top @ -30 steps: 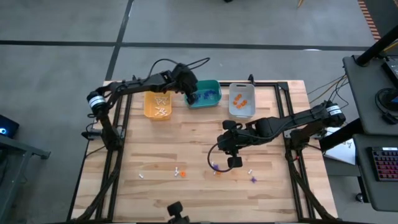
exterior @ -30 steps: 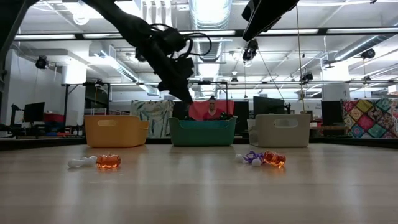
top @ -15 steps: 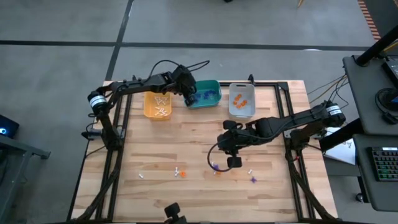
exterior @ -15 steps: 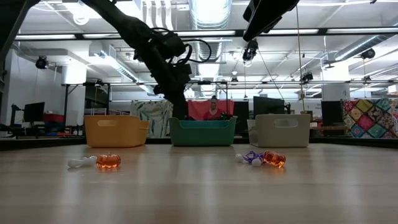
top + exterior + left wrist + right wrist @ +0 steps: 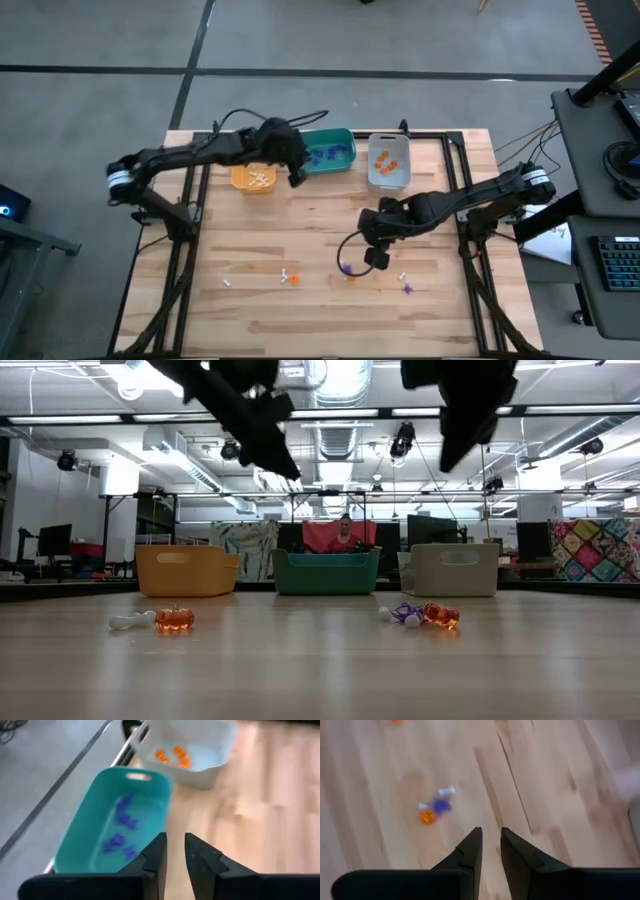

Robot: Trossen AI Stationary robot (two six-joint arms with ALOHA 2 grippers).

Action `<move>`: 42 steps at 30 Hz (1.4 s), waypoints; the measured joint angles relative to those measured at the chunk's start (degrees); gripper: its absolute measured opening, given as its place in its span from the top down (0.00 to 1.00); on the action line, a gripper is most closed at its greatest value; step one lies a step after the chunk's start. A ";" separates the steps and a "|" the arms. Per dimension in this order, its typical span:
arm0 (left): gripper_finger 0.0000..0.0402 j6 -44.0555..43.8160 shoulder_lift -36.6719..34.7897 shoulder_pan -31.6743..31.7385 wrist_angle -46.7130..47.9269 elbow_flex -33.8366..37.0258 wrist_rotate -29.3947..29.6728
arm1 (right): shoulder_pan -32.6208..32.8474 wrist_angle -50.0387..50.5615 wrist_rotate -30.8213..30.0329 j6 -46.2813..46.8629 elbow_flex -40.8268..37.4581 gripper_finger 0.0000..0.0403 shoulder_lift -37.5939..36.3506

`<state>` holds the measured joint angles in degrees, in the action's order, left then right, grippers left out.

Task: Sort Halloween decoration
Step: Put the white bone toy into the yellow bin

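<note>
Along the wooden table's (image 5: 250, 240) far edge, a yellow bin (image 5: 253, 178) holds white trinkets, a teal bin (image 5: 332, 152) purple-blue ones and a grey bin (image 5: 388, 160) orange ones, more trinkets (image 5: 347, 270) lie loose near the front, and the left gripper (image 5: 297, 177) and right gripper (image 5: 375, 258) hover narrowly parted, empty.

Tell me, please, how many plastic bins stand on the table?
3, in a row along the far edge: the yellow bin on the left, the teal bin in the middle, the grey bin on the right. None seems hidden.
</note>
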<state>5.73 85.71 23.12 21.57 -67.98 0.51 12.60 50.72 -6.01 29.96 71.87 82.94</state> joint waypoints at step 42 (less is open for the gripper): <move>0.88 -13.78 -28.30 -24.93 -25.71 27.46 5.62 | 17.94 2.15 7.38 -7.97 -14.08 0.70 8.23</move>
<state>-8.05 57.40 -1.80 -4.14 -40.52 6.13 30.54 52.88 1.37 21.99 57.78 91.17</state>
